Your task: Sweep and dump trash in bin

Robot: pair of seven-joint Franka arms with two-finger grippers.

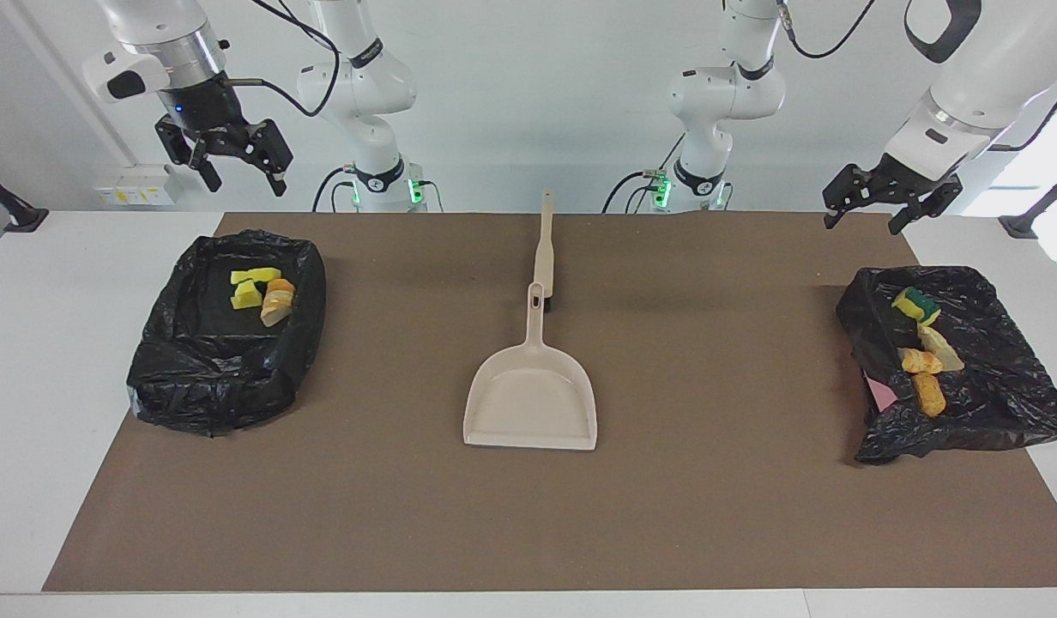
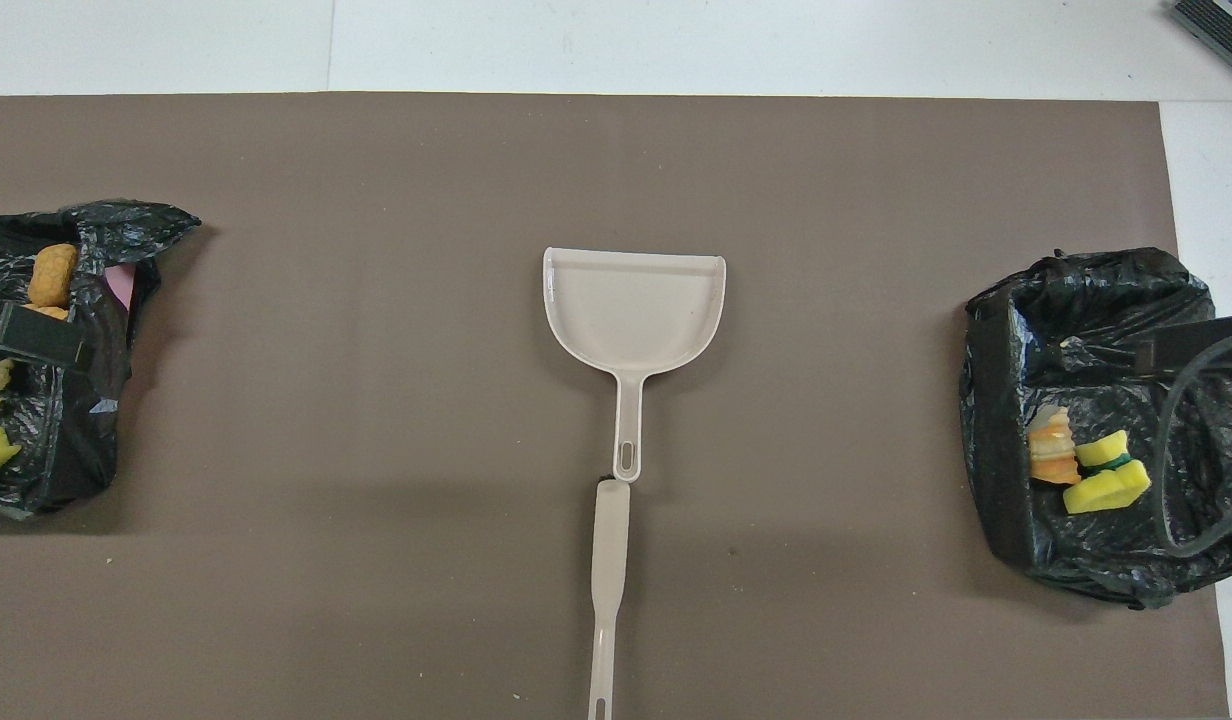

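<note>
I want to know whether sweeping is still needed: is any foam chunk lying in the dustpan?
No: in the overhead view the dustpan is bare inside, and the foam chunks lie in the black-lined bins at the table's ends.

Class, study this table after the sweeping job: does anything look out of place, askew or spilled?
One thing: the bin at the left arm's end sits askew, its black liner slumped open and a pink patch showing at one edge. The sponge scraps lie in it, none on the mat. The other bin looks tidy, and the dustpan is empty.
</note>
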